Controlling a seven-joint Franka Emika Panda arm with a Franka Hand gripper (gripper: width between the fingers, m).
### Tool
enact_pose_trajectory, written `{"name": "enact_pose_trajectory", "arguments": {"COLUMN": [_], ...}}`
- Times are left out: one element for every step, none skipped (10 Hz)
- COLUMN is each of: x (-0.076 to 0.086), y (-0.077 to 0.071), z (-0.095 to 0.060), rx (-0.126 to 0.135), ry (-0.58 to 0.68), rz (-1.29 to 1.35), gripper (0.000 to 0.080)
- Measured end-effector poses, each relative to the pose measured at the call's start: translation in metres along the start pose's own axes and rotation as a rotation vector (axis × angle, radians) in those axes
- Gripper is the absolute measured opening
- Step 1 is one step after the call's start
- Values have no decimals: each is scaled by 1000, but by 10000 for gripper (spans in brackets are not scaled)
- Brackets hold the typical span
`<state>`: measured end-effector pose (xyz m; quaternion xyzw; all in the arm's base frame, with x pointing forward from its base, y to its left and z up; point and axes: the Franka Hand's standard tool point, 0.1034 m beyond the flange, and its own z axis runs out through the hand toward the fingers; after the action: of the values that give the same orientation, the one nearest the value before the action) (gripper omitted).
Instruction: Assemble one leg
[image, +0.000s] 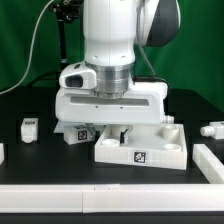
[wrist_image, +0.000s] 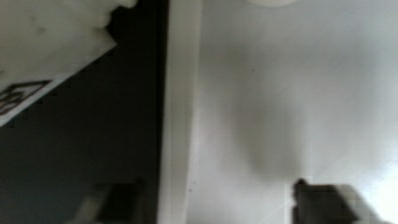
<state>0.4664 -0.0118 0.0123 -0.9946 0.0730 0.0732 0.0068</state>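
Exterior view shows the arm's broad white wrist low over the tray-like piece (image: 150, 150), covering at most a little of its back edge and most of the gripper (image: 118, 134). The leg (image: 75, 133) lies on the black table (image: 20, 105) just beside that piece, toward the exterior view's left, with its tag facing the camera. The wrist overhangs it, so I cannot tell its long axis. Another leg (image: 29, 127) sits farther left, well apart. On the wrist view the fingers (wrist_image: 121, 200) are spread wide and hold nothing, with the tray-like piece's edge between them.
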Motion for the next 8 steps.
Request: {"name": "enact_pose_trajectory", "arguments": {"x": [0,0,1,3,3,5,9,22], "y": [0,0,0,-1,-1,-1,0,0], "z": [0,0,-2,-4,-4,-5,-7,-14], "rx": [0,0,0,0,-1,-1,-1,-1], "ry": [0,-2,-16,-22,-25,-30,-32,-55], "rz": [0,1,18,42,54,59,60,35], "gripper": [225,225,54,54,54,54,54,54]}}
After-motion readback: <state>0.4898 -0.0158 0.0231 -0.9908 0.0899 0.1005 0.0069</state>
